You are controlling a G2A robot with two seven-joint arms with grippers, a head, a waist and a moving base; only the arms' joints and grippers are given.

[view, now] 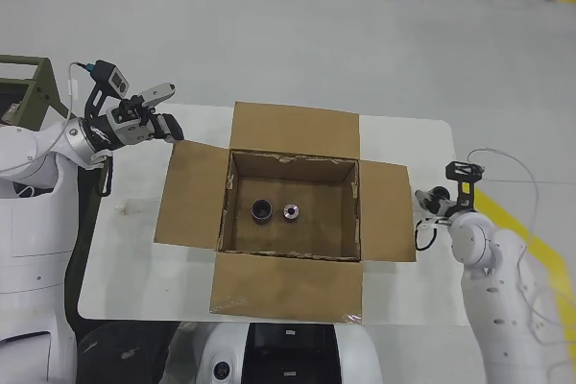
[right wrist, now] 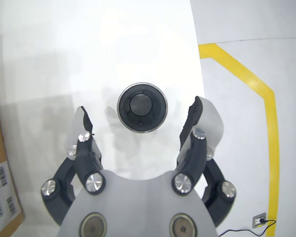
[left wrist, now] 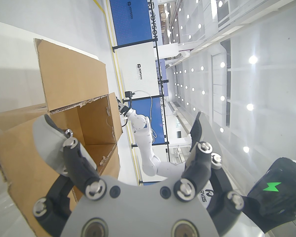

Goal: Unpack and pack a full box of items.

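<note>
While the cardboard box (view: 293, 127) is sitting open in the middle of the white table (view: 134, 254), its four flaps spreading outward, two small round items are lying on its floor just beside each other: a dark ring-shaped part (view: 261, 210) and, at its three o'clock, a silvery part (view: 291, 212). Seen from above, the left gripper (view: 166, 111) is hovering off the box's ten o'clock corner, over the far part of the table and near the nine o'clock flap. Its fingers (left wrist: 46, 129) are standing wide apart and gripping nothing. In its wrist view the box walls are rising close beside one finger, and the other arm is showing farther off beyond the box. The right gripper (view: 430, 202) is hanging at the box's three o'clock, just past that side's flap and over the bare strip of table. Its fingers (right wrist: 194, 114) are likewise spread apart and holding nothing. Beneath the gap between them a black round part (right wrist: 142, 110) with a metal rim is standing on the table, apart from both fingertips. A yellow floor line (right wrist: 236, 65) is running beyond the table's edge
</note>
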